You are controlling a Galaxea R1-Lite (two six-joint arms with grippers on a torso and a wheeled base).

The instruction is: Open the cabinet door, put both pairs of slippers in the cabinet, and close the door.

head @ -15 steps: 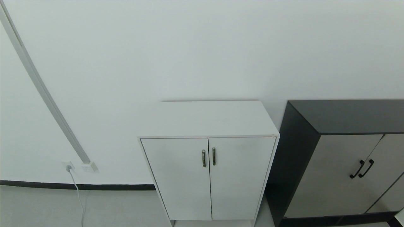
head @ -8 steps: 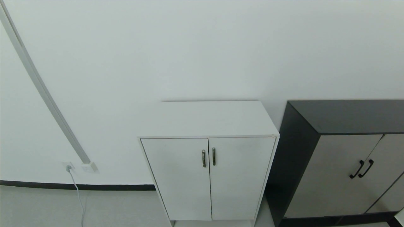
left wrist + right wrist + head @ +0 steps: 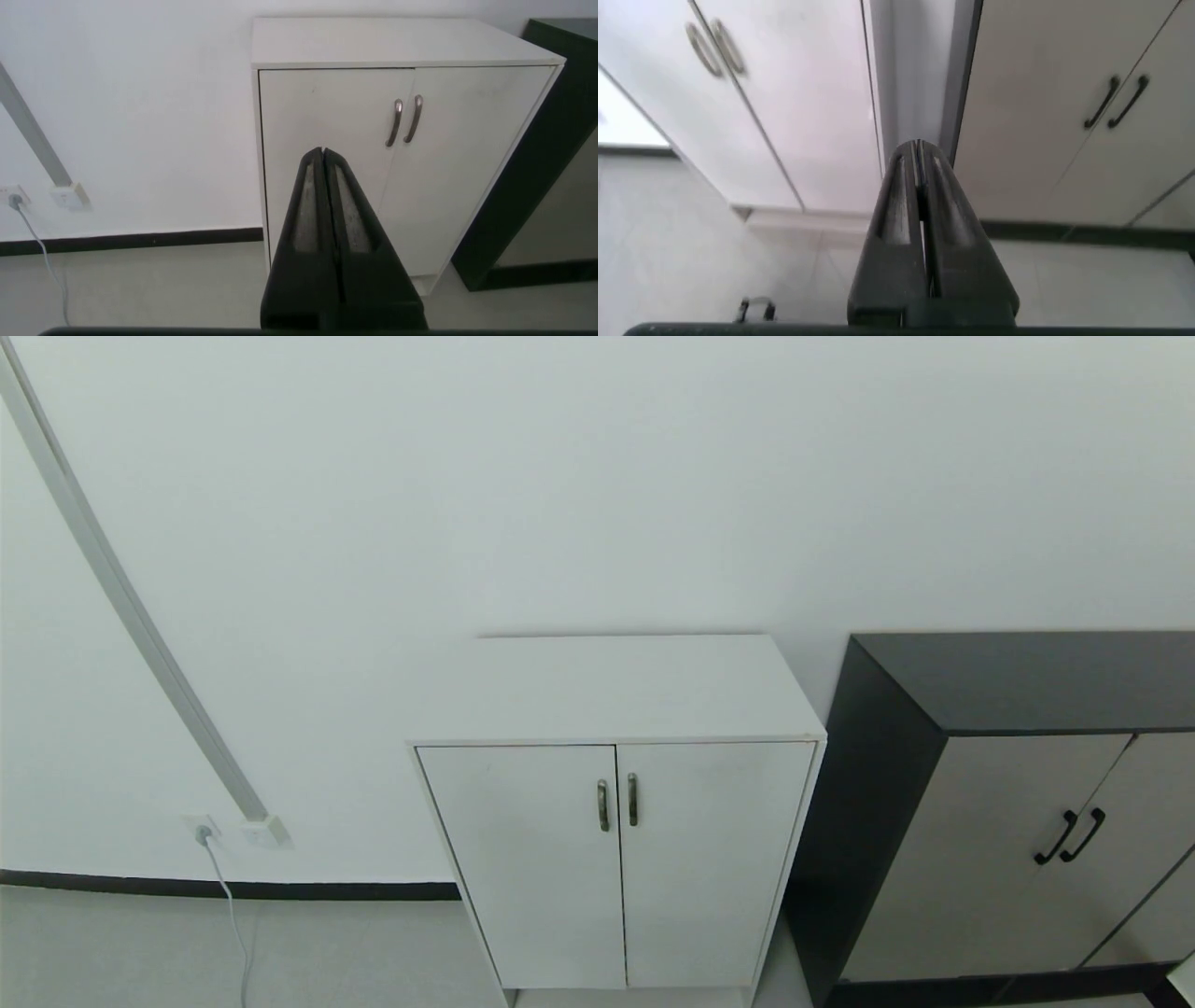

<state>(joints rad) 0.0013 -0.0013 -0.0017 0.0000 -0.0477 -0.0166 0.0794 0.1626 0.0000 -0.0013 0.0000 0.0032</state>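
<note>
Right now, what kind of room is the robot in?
Probably a plain indoor room, maybe a hallway: a white cabinet stands against a bare wall, a dark cabinet beside it, and a wall socket low down.

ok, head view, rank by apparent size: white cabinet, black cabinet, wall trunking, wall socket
1-2. white cabinet and black cabinet: they look alike, and the black one runs off frame, so no ranking.
3. wall trunking
4. wall socket

No writing, label, number or sign can be read anywhere. The white cabinet [image 3: 616, 859] at 6 o'clock, the dark cabinet [image 3: 1008, 859] at 4 o'clock and the wall socket [image 3: 201, 828] at 8 o'clock have plain faces.
</note>
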